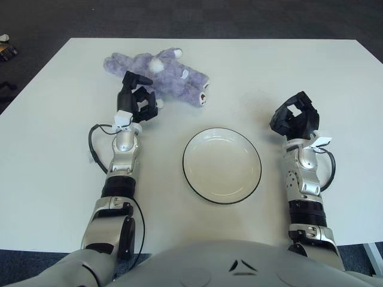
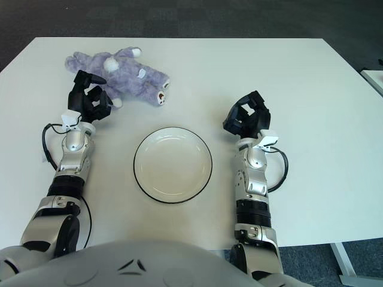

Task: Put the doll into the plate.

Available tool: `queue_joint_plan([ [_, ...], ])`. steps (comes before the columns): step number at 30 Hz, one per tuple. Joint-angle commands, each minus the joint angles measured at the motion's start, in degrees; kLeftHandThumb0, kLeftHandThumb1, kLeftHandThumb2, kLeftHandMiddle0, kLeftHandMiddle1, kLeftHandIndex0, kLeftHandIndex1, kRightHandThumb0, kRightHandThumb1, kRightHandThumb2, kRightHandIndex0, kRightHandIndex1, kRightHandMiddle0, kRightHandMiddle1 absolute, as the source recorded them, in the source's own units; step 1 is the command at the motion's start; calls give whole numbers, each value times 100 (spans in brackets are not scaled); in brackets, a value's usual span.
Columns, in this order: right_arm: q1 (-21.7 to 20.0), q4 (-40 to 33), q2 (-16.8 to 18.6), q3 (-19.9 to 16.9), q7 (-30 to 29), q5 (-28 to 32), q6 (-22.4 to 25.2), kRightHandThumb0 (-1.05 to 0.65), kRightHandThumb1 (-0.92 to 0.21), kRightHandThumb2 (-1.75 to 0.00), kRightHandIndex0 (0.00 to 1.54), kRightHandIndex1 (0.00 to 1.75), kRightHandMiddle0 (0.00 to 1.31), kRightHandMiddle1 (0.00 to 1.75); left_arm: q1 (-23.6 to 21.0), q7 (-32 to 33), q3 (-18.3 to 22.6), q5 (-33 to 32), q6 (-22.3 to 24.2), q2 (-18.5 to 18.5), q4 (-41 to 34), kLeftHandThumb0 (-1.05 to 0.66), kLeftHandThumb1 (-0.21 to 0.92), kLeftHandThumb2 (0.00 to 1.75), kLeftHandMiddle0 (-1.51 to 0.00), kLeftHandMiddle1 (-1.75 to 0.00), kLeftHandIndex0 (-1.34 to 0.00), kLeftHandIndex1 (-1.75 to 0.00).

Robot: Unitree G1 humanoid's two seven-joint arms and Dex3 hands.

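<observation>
- Lying on its side at the far left of the table, the doll is a purple plush w/ white paws, well apart from the plate and not yet gripped.
- Left hand hovers just at the doll's near edge, 3 fingers part-curled around nothing; whether a fingertip touches the fur I can't tell.
- Step in hand, by my read: reach and grasp. Best to spread the fingers wider, come down over the thick torso, not a thin limb, and close deep into the stuffing so it doesn't slip.
- Plush is soft and floppy; expect limbs to dangle on the lift, so raise it clear before moving right toward the plate.
- Plate: round, shallow, glossy cream w/ a thin dark rim, sits near centre, nothing in it. Low rim means an easy drop, but aim for the middle so limbs don't hang over.
- Right hand shows right of the plate, fingers curled, holding nothing, idle.
- Table is flat, matte white.
</observation>
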Motion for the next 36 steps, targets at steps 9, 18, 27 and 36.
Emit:
queue_joint_plan([
  [9, 328, 105, 442, 81, -222, 8, 131, -49, -31, -133, 103, 175, 62, 175, -392, -412, -65, 41, -24, 544, -215, -40, 62, 93, -86, -162, -38, -175],
  [18, 370, 41, 473, 136, -276, 32, 246, -48, -33, -130, 101, 175, 61, 175, -640, -614, -126, 173, -559, 955, 96, -40, 61, 94, -85, -162, -39, -174],
  [27, 363, 77, 484, 121, -198, 133, 314, -48, -32, -131, 101, 175, 61, 175, -917, -437, -181, 571, -1014, 1257, 618, -39, 62, 91, -81, -163, -39, -172],
  [36, 350, 86, 485, 74, -201, 227, 480, -48, -32, -131, 101, 175, 61, 175, -1107, -269, -233, 861, -1283, 1394, 873, -32, 59, 95, -73, -159, -36, -174],
])
